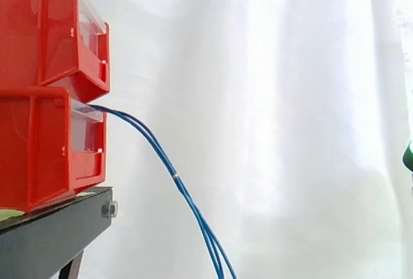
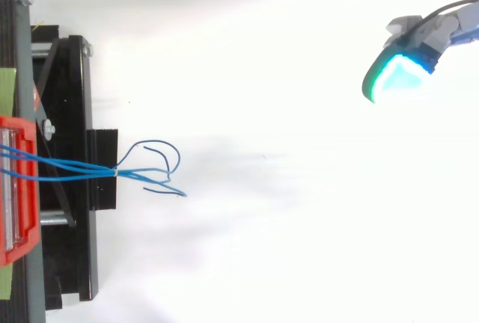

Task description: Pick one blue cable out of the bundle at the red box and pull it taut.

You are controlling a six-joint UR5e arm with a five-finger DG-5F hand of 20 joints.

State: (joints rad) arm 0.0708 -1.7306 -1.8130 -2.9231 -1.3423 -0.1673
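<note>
A bundle of thin blue cables comes out of the lower red bin and droops down to the right, bound by a small pale tie. From above, the blue cables leave the red bin and fan into loose ends past the tie. My hand glows cyan-green at the upper right, far from the cables and touching nothing. A sliver of the hand shows at the right edge of the side view.
A second red bin is stacked on the lower one. Both rest on a black stand, seen from above as a black frame. A white curtain hangs behind.
</note>
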